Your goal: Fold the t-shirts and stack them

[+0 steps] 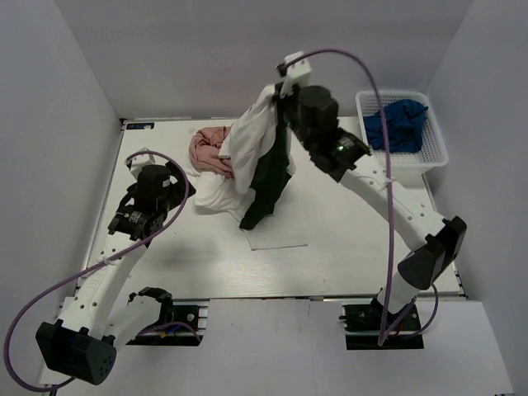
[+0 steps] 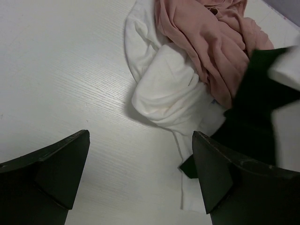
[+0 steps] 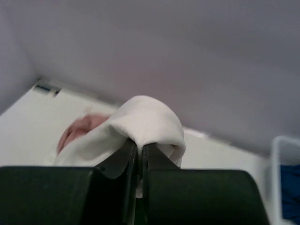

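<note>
T-shirts, five counted, none folded yet and no stack begun.

One white t-shirt (image 1: 247,140), the largest, hangs bunched from the right pincer (image 3: 139,149). That pincer is raised over the far edge of the desk (image 1: 346,247), jaws clamped on a fold of the white cloth. Another white t-shirt is heaped on the desk left of centre. One dark green t-shirt (image 1: 268,186) dangles with the held one down to the desk; whether it is pinched too I cannot tell. One pink t-shirt (image 1: 208,148) lies crumpled near the far edge, touching the white heap. One blue t-shirt (image 1: 396,124) sits in the single mesh basket (image 1: 408,162) at the far-right corner. The left pincer (image 2: 140,173), jaws spread and empty, hovers near the left edge beside the heap. By my reading this is only the sorting-out stage, with all five folds and the stacking left to do.
</note>
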Robot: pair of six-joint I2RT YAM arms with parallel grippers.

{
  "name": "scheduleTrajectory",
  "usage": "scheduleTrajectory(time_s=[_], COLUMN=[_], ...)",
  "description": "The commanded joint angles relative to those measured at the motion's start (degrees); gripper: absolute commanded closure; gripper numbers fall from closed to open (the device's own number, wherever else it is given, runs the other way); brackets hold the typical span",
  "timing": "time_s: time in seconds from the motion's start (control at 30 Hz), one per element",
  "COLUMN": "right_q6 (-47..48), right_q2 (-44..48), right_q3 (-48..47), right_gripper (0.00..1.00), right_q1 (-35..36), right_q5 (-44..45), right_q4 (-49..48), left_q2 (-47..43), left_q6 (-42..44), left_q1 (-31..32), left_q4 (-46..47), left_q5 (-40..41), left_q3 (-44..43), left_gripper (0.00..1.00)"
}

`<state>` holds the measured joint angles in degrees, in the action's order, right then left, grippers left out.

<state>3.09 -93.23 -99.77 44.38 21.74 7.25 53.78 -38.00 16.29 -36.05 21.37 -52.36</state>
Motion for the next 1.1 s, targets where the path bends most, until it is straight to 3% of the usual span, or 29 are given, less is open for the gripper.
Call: scheduleTrajectory(time_s=[0.0,0.23,0.47,0.77,0.87,0.97,1.07], right_q6=[6.1,11.2,16.9,19.3,16.7,11.2,5.8], right_q2=[-0.2,-3.3,-7.6,-15.0,-15.8,-13.2,-8.8], right_q3=[-9.4,-20.0,-30.6,-32.9,-29.6,-18.6,1.3], right_gripper=[1.0,1.0,1.0,1.0,1.0,1.0,1.0], right_q1=[-4.1,-15.4,-26.4,-40.2,-43.0,-43.6,-45.5], right_q5=[11.2,14.7,13.7,9.5,6.1,2.4,-1.2], right_q4=[-6.7,-6.5,-14.8,-28.3,-26.9,-25.1,-24.3], left_q2=[0.0,0.5,1.2,4.2,5.4,5.9,6.5], left_q6=[-0.2,-0.2,-0.2,0.4,0.4,0.4,0.4], left_q1=[0.2,-0.4,-0.4,-0.4,-0.4,-0.4,-0.4], left_q4=[-1.4,-1.9,-1.3,-0.8,-0.2,0.3,1.3], left_q5=[2.0,1.5,2.6,3.7,4.2,4.2,3.6], left_q3=[-2.7,-4.0,-5.1,-6.8,-6.8,-6.8,-6.8], left_gripper=[0.0,0.0,0.0,0.0,0.0,0.0,0.0])
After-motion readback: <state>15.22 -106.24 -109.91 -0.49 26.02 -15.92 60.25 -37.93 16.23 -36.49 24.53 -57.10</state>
